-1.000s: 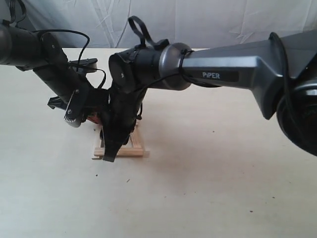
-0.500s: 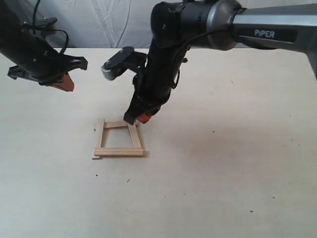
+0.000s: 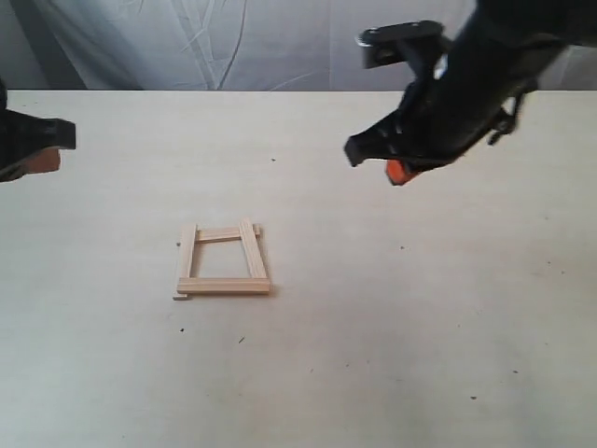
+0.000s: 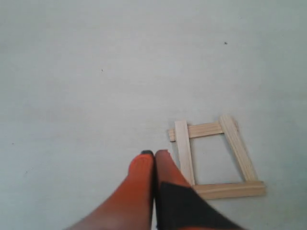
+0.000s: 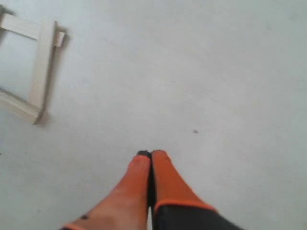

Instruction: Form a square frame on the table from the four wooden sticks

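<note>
Four wooden sticks (image 3: 224,286) lie flat on the table (image 3: 420,355) as a closed square frame (image 3: 187,257), left of the middle in the exterior view (a little crooked: one side stick slants, and a few ends overhang the corners). Nothing touches the frame. The left gripper (image 3: 39,161) hangs at the left edge of that view, well apart from the sticks, its orange fingertips (image 4: 142,165) pressed together with nothing between them. The right gripper (image 3: 399,172) hovers above the table to the right, also well clear, its jaws likewise closed tip to tip and empty. Wrinkled white cloth (image 3: 233,42) hangs behind the table
</note>
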Tool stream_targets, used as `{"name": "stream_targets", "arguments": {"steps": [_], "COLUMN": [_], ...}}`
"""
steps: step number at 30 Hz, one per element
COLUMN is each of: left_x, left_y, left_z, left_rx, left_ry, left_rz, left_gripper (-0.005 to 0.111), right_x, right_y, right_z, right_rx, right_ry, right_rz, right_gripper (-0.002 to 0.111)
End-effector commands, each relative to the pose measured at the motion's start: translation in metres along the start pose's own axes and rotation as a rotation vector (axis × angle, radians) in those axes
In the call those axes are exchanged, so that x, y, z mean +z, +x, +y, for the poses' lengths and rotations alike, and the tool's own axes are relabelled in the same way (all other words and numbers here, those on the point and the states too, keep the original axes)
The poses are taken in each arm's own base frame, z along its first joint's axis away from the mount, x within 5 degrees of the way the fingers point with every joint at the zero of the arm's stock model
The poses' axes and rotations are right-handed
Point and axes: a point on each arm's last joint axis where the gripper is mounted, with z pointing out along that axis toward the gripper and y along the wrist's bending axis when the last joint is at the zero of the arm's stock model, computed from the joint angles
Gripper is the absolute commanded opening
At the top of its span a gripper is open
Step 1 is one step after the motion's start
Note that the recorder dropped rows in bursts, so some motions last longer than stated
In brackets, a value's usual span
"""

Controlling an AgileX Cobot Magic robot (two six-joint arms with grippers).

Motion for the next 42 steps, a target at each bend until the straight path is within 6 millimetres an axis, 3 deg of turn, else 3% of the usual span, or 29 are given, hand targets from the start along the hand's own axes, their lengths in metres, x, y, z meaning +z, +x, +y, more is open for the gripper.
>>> {"name": "stream_targets", "arguments": {"steps": [1,6,9,15,21,25,34,38,42], "left_x": [-0.042,-0.076,-0.091,-0.109,-0.112,-0.112,-0.112,-0.112,-0.112], "left_y": [0.028,0.062,0.075,0.09,0.091,0.091,0.091,0.091,0.091], "left_z": [0.001,0.004,0.005,0.003,0.002,0.002,0.002,0.002,0.002], "left_rx": [0.017,0.033,0.05,0.071,0.074,0.074,0.077,0.075,0.077], "left_ry": [0.008,0.028,0.036,0.061,0.065,0.065,0.064,0.065,0.064], "left_rz": [-0.204,-0.392,-0.485,-0.511,-0.528,-0.528,-0.528,-0.528,-0.528], "left_gripper": [0.0,0.0,0.0,0.0,0.0,0.0,0.0,0.0,0.0], "right_x": [-0.051,-0.099,-0.109,-0.13,-0.153,-0.156,-0.128,-0.122,-0.118], "right_y": [0.051,0.117,0.15,0.197,0.217,0.225,0.253,0.262,0.269], "right_z": [-0.011,-0.009,-0.01,-0.008,-0.007,-0.008,-0.028,-0.035,-0.034], "right_rx": [0.013,-0.006,-0.038,-0.009,-0.015,0.026,0.301,0.292,0.284], "right_ry": [0.106,0.097,0.095,0.061,0.052,0.043,0.302,0.453,0.481], "right_rz": [-0.208,-0.461,-0.67,-0.793,-0.938,-1.006,-1.054,-1.029,-1.042], "right_gripper": [0.0,0.0,0.0,0.0,0.0,0.0,0.0,0.0,0.0]}}
